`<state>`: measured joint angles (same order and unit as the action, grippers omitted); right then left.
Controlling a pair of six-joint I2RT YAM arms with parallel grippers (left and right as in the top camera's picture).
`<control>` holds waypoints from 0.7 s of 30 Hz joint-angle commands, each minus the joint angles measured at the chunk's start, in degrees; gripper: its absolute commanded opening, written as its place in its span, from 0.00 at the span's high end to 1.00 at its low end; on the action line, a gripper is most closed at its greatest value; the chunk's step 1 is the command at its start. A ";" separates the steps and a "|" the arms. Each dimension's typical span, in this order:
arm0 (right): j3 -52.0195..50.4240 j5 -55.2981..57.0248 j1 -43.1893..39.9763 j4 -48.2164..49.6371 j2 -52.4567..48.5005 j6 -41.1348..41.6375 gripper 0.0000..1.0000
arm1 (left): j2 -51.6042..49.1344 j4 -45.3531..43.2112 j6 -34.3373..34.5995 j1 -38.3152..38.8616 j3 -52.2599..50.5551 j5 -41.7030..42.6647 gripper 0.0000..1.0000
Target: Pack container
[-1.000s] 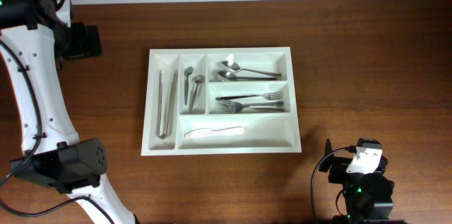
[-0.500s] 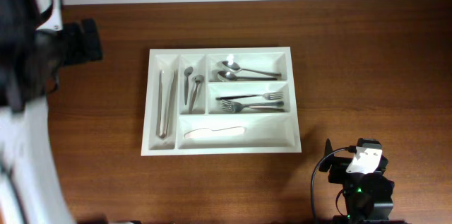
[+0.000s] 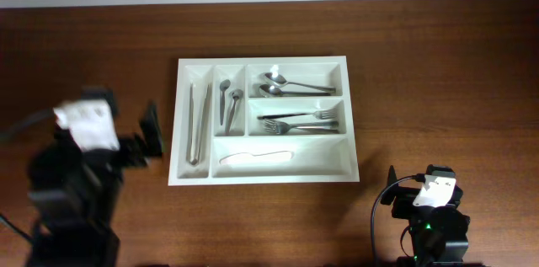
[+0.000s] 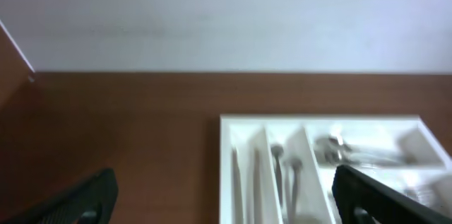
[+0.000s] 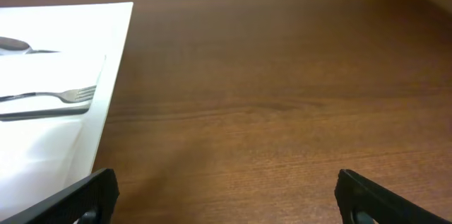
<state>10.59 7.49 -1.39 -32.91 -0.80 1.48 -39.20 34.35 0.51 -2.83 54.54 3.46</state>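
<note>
**Operator:** Report the container's position and contents.

**Technician:** The container point(image 3: 261, 61) lies flat on the counter point(image 3: 438, 73), at centre frame in the overhead view.
- Its two narrow compartments are on the left and its three wide ones are stacked on the right.
- The far-left narrow compartment holds the tongs point(image 3: 199, 124), laid lengthwise.
- The narrow compartment next to it holds two teaspoons point(image 3: 228, 103), bowls toward the top of the frame.
- The upper wide compartment holds two spoons point(image 3: 290, 87), bowls to the left.
- The middle wide compartment holds the forks point(image 3: 299, 120).
- The lower wide compartment holds one white knife point(image 3: 255, 157).

**Operator:** Report the left claw.

**Technician:** The left claw point(image 4: 224, 196) has its jaws wide apart, with nothing between them.
- In its wrist view, the two dark tips sit at the lower left and lower right corners. The container is blurred at lower right.
- In the overhead view, this arm fills the lower left of the frame and is heavily blurred.
- One dark finger point(image 3: 152, 130) is near the container's left rim. It does not touch the container, but its height cannot be determined.

**Operator:** Report the right claw.

**Technician:** The right claw point(image 5: 224, 189) also has its jaws wide apart, and it grips nothing.
- Its wrist view shows bare counter between the tips, with the container's corner at the left edge.
- In the overhead view, this arm sits at the lower right of the frame, clear of the container.
</note>
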 commanded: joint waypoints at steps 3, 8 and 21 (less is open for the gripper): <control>-0.33 0.52 0.26 0.17 0.61 0.52 0.01 | 10.67 -4.24 -0.07 1.68 -14.25 1.27 0.01; -0.33 0.52 0.26 0.17 0.61 0.52 0.01 | 17.59 -14.99 -0.07 1.66 -27.58 1.25 0.01; -0.33 0.52 0.26 0.17 0.61 0.52 0.01 | 25.83 -27.47 -0.09 1.66 -45.44 1.22 0.01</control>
<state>10.41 7.51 -1.39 -32.91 -0.80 1.52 -15.14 7.42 0.51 -1.43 10.74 4.14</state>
